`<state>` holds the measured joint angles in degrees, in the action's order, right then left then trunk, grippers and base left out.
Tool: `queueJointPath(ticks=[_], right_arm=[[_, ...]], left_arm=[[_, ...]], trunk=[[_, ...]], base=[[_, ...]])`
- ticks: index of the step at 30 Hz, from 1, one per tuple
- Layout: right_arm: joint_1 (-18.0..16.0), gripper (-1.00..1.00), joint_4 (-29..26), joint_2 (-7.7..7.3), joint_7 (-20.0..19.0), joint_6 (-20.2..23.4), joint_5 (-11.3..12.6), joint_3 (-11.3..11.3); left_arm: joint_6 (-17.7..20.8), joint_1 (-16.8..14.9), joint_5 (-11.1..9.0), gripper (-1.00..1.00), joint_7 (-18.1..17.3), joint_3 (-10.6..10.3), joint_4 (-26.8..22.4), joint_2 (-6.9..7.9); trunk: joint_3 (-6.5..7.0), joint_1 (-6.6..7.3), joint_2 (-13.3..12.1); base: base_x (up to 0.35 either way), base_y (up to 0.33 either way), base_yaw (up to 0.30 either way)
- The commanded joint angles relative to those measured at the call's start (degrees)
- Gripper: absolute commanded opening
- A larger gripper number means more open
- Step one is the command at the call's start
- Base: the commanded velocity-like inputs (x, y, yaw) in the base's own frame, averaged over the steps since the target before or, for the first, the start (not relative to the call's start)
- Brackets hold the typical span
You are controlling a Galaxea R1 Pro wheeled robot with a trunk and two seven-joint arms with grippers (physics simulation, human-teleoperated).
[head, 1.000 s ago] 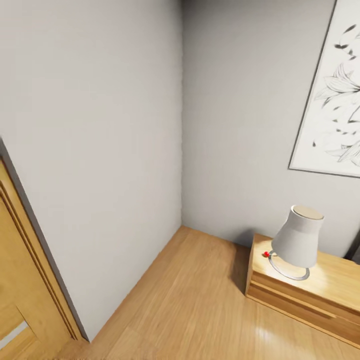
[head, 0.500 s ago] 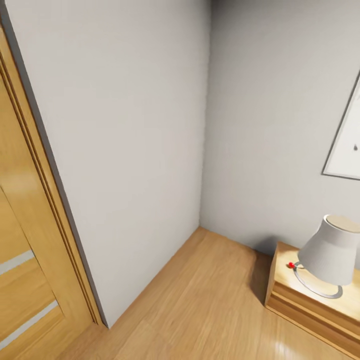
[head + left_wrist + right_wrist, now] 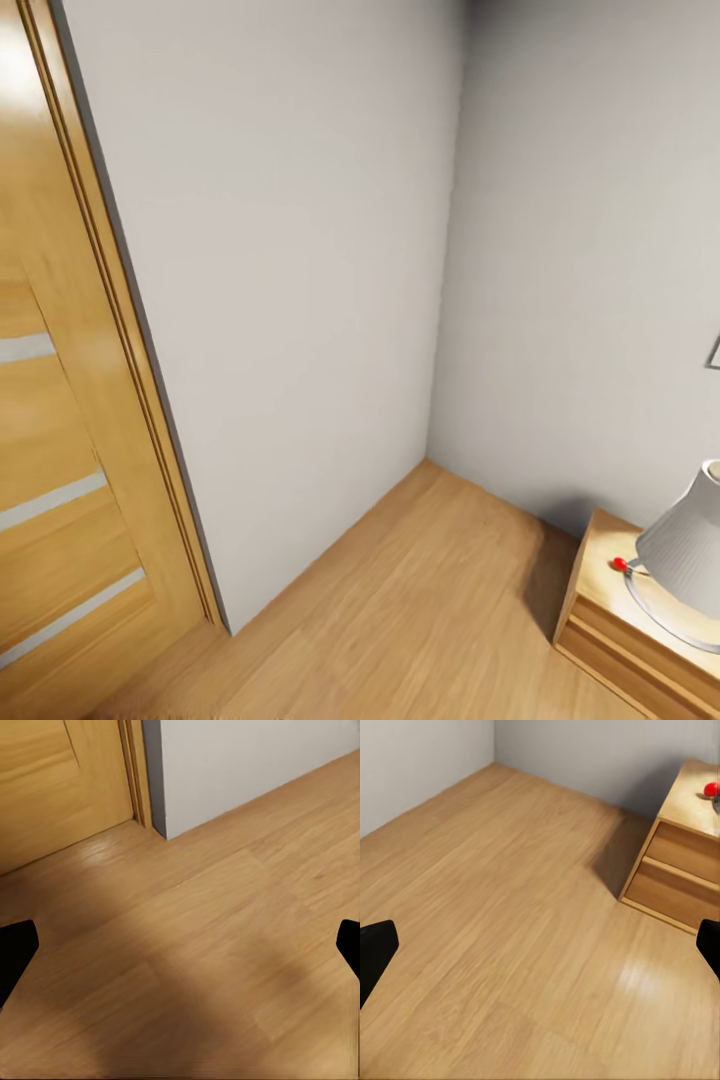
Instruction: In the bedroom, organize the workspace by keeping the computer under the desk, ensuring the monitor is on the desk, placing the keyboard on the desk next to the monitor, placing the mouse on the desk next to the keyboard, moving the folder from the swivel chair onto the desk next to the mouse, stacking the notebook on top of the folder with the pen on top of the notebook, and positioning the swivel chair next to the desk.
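Bedroom corner: wooden door (image 3: 60, 420), nightstand (image 3: 610, 625) with lamp (image 3: 690, 550) (both grippers spread, empty).

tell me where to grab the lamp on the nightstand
Probably the narrow top of the white lamp shade, coming from above: it flares wider towards the bottom, so jaws closing near the top span less. It stands upright on the wooden nightstand, partly cut off by the head view's edge.

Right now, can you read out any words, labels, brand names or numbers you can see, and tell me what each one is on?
None: there is no readable text in these pictures.
The wooden door has only plain pale stripes.
The nightstand, the lamp and the walls are unmarked.
A corner of a picture frame shows no writing.
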<state>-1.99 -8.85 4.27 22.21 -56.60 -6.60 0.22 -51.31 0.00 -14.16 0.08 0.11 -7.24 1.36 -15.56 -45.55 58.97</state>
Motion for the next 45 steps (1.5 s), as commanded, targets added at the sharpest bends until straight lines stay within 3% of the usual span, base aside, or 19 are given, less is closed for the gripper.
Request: queueJointPath(ticks=[1, 20, 31, 45], right_arm=[[0.0, 1.0, 0.0, 0.01, 0.7, 0.0, -0.6, 0.0], [0.0, 1.0, 0.0, 0.13, 1.0, -0.2, -0.8, 0.1], [0.0, 1.0, -0.1, 0.95, 2.2, -3.0, -1.6, 0.1], [0.0, 1.0, 0.0, 0.67, 2.8, -3.0, -4.7, 0.0]], left_arm=[[-0.1, 0.0, -0.1, 1.0, 0.0, 0.0, -0.1, 0.01], [-0.2, 0.0, -0.1, 1.0, 0.1, 0.0, -0.1, 0.05], [-0.2, 0.0, -0.1, 1.0, 0.1, 0.0, -0.1, 0.02], [-0.2, 0.0, -0.2, 1.0, 0.2, 0.0, 0.0, 0.04]], trunk=[[-0.03, 0.0, 0.0], [0.56, 0.0, 0.0], [0.9, 0.0, 0.0], [1.08, 0.0, 0.0]], base=[[0.0, -0.303, 0.287], [0.0, -0.053, 0.287], [0.0, 0.0, 0.287], [0.0, 0.0, 0.287]])
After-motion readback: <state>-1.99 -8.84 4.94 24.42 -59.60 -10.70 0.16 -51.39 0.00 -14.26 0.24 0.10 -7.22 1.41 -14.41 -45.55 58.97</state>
